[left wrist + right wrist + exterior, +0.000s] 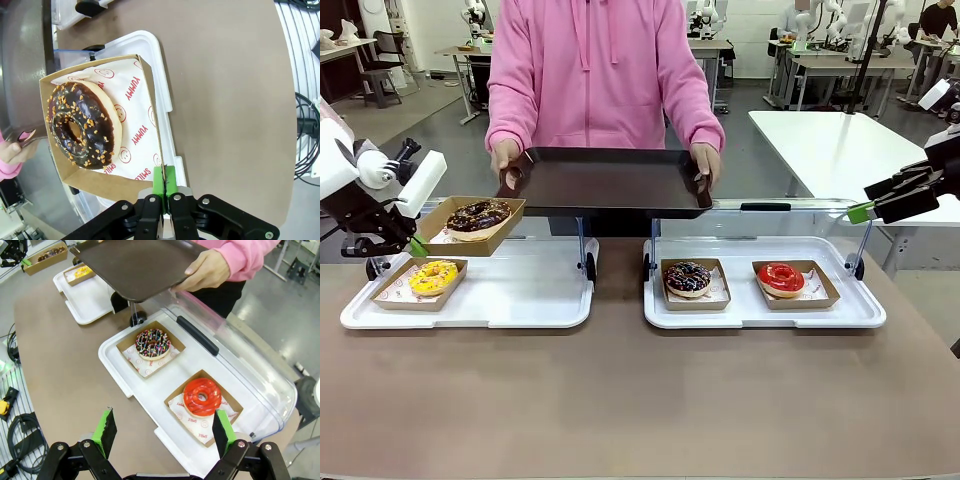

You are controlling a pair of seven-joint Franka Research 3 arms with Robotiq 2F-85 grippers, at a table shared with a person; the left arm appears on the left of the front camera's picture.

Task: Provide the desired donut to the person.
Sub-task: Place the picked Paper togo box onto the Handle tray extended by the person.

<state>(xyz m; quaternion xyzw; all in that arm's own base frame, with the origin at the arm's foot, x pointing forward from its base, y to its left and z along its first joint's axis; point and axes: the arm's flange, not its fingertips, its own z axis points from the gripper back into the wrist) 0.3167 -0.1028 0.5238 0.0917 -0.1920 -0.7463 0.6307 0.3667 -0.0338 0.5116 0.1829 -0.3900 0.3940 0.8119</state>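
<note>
Now, left fingers [158,180] tight on the chocolate donut tray [101,181]; right fingers [106,431] wide apart, empty.

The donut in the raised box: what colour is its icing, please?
Donut: dark brown icing, orange crumbs; best in left wrist view.

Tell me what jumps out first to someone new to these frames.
The left fingers, shut on the edge of a cardboard tray, hold a chocolate nut-topped donut up over the left white tray. Across the table a person in a pink hoodie holds out a dark serving tray with both hands. The right fingers hang open near the red-glazed donut and the sprinkled donut.
</note>
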